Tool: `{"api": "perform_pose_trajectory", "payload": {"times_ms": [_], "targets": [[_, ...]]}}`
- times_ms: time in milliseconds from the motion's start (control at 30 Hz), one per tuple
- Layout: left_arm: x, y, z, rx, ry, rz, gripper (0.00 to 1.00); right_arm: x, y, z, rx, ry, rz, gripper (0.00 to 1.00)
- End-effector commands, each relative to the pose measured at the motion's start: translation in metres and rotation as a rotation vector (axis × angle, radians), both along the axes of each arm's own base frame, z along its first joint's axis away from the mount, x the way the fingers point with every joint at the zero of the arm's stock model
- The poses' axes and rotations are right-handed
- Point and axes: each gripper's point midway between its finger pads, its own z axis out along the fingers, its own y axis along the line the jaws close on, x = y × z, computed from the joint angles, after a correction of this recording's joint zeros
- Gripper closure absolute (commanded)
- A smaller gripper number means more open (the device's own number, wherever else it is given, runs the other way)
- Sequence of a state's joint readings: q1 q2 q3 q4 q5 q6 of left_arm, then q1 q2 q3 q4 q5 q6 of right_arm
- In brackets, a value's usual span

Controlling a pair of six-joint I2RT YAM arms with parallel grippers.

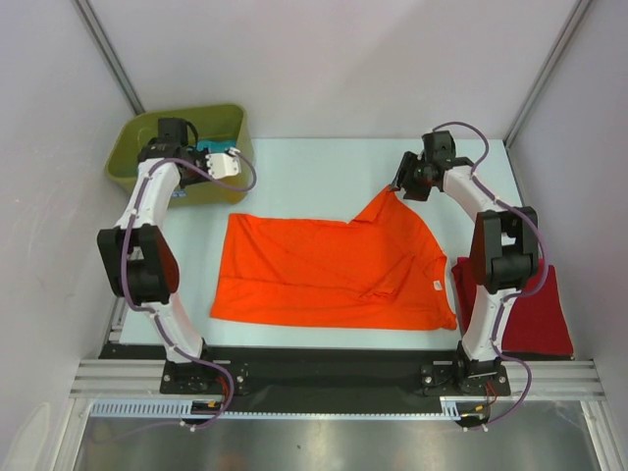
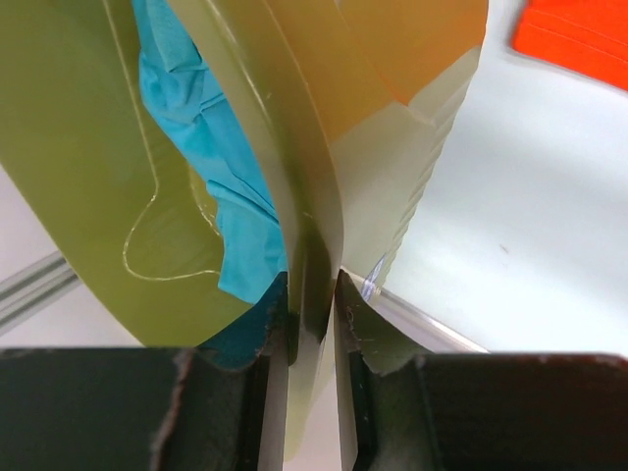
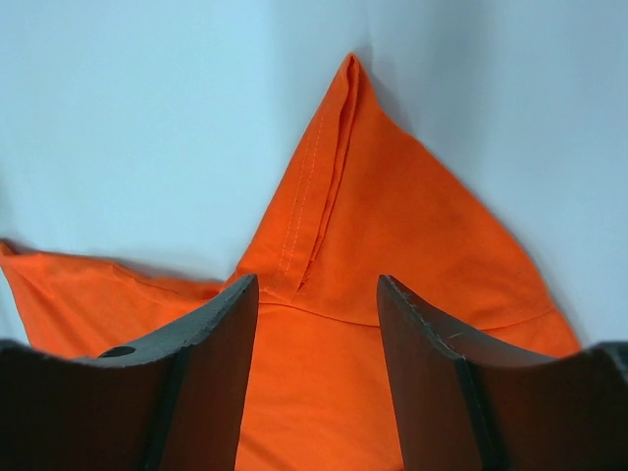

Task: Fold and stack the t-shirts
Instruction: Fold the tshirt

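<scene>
– Dark fingers of the left gripper point(image 2: 312, 283) fill the bottom of the left wrist view. Doing what?
– They are clenched on the wall of the olive-green plastic bin point(image 1: 126, 145), one finger inside, one outside. The crumpled teal cloth t-shirt point(image 2: 211, 147) lies inside the bin, just beside the inner finger, not gripped.
– And further right?
– The bright orange short-sleeved cloth t-shirt point(image 1: 324, 270) lies spread on the pale table point(image 1: 314, 162), between the two arms. Its long axis runs left to right, with the small white neck label point(image 1: 434, 285) at the right end.
– Which arm is nearer to it?
– The right one. The right gripper point(image 3: 317, 285) hangs at the shirt's far right corner, where a stitched point of cloth, likely a sleeve point(image 3: 343, 147), sticks out away from the bases. Its jaws stand apart, released, with orange cloth below and ahead of them; nothing is pinched.
– So the coming move?
– Probably the right jaws drop and close on that sleeve, then carry it towards the near edge, across the long axis. The left arm is well apart from the shirt.
– And the third shirt?
– The dark red t-shirt point(image 1: 549, 314) lies flat at the table's near right corner, partly hidden by the right arm.
</scene>
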State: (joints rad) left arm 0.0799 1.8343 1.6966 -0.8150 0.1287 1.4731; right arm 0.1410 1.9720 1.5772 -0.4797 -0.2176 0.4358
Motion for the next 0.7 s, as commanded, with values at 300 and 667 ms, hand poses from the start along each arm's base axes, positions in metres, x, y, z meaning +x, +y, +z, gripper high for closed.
{"api": "perform_pose_trajectory", "payload": {"times_ms": [300, 667], "targets": [[0.073, 0.025, 0.023, 0.168, -0.345, 0.032, 1.00, 0.026, 0.000, 0.011, -0.038, -0.065, -0.047, 0.44], [0.063, 0.015, 0.044, 0.039, -0.351, 0.112, 0.14, 0.066, -0.005, -0.014, -0.178, -0.069, -0.142, 0.42]]}}
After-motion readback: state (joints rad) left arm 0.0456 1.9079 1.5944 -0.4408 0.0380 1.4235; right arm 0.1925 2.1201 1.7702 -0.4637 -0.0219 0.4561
